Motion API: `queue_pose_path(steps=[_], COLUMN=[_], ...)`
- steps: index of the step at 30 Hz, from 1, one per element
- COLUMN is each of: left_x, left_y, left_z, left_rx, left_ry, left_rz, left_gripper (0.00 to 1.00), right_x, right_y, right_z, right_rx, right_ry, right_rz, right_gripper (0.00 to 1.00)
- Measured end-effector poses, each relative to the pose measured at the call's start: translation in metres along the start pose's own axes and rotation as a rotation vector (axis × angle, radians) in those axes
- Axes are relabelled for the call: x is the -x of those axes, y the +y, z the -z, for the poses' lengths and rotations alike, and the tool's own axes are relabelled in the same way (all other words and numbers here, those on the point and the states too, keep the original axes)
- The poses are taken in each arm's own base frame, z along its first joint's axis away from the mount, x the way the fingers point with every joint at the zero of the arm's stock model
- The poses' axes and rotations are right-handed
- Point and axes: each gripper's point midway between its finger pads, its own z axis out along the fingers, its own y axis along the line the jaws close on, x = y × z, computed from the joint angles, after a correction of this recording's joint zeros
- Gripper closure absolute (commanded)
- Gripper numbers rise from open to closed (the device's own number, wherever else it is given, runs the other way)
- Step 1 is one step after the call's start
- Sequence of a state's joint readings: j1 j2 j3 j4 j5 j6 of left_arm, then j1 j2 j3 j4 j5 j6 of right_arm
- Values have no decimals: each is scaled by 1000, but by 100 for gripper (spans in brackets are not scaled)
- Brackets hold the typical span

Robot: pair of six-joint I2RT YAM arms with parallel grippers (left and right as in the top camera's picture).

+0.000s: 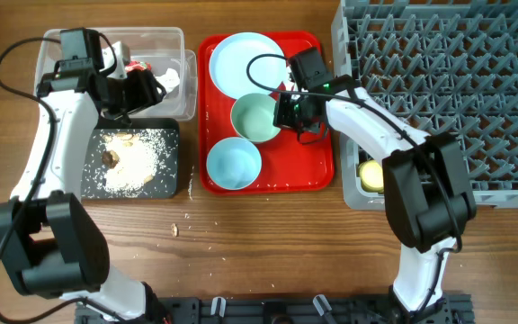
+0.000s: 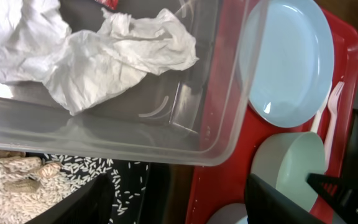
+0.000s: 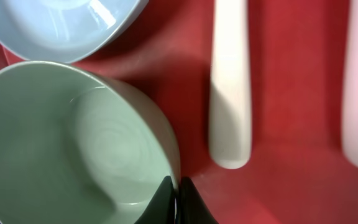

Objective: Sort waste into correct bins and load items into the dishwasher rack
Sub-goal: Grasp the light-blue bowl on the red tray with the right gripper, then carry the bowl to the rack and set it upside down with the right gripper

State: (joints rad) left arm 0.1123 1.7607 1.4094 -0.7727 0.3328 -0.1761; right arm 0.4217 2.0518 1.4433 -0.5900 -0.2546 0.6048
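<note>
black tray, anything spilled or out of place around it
Yes. A few white grains lie on the bare table just right of the black tray, and a small brownish scrap sits on the wood nearer the front edge. They look spilled, since the rest of the rice is inside the tray.

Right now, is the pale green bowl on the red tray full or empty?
Empty. The right wrist view shows the inside of the pale green bowl bare and glossy, with no food or cutlery in it.
</note>
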Motion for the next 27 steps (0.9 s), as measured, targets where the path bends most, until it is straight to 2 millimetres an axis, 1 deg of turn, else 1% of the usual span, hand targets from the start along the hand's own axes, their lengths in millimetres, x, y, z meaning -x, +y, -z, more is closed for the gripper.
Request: queue_pose_path(steps=[1, 2, 4, 5, 6, 7, 8, 9, 11, 12, 13, 14, 15, 18, 22, 24, 26, 27], left_x=[1, 3, 10, 14, 17, 19, 21, 22, 22, 22, 21, 21, 21, 11, 8, 8, 8, 8], left_y=[-1, -1, -3, -5, -7, -10, -13, -15, -22, -26, -30, -34, -36, -43, -45, -45, -45, -45], left_z=[2, 7, 18, 25, 31, 39, 46, 51, 63, 66, 69, 70, 70, 67, 65, 65, 65, 65], left_rx=[4, 14, 26, 30, 30, 29, 28, 27, 24, 22, 18, 14, 12, 8, 6, 6, 6, 6], left_ry=[-8, -22, -55, -75, -92, -113, -130, -141, -167, -174, -181, -183, -183, -147, -138, -138, -138, -138], left_rz=[-11, -21, -37, -46, -51, -61, -67, -73, -92, -105, -113, -124, -132, -143, -148, -148, -148, -148], left_gripper=[32, 32, 32, 32, 31, 30, 27, 22, 14, 10, 3, 0, 0, 0, 0, 0, 0, 0], right_x=[-1, -2, -2, -2, -2, -2, -2, -2, -2, -2, -2, -2, -3, -3, -5, -4, 3, 9], right_y=[1, 2, 3, 3, 3, 3, 3, 3, 3, 3, 3, 3, 3, 4, 0, -3, -6, -8], right_z=[0, -1, -1, -1, 0, 0, 0, 0, 0, 0, 0, 0, 0, 0, 2, 13, 36, 54], right_rx=[1, 2, 5, 7, 7, 7, 7, 7, 7, 7, 7, 8, 10, 12, 3, -4, -10, -18], right_ry=[1, 3, 5, 6, 6, 6, 6, 6, 6, 6, 7, 7, 9, 10, 21, 19, -15, -50], right_rz=[2, 4, 10, 6, 6, 4, 4, 3, 4, 4, 4, 4, 4, 4, -1, -3, 3, 5], right_gripper=[87, 79, 73, 72, 72, 75, 82, 96, 96, 96, 96, 96, 96, 96, 96, 96, 96, 96])
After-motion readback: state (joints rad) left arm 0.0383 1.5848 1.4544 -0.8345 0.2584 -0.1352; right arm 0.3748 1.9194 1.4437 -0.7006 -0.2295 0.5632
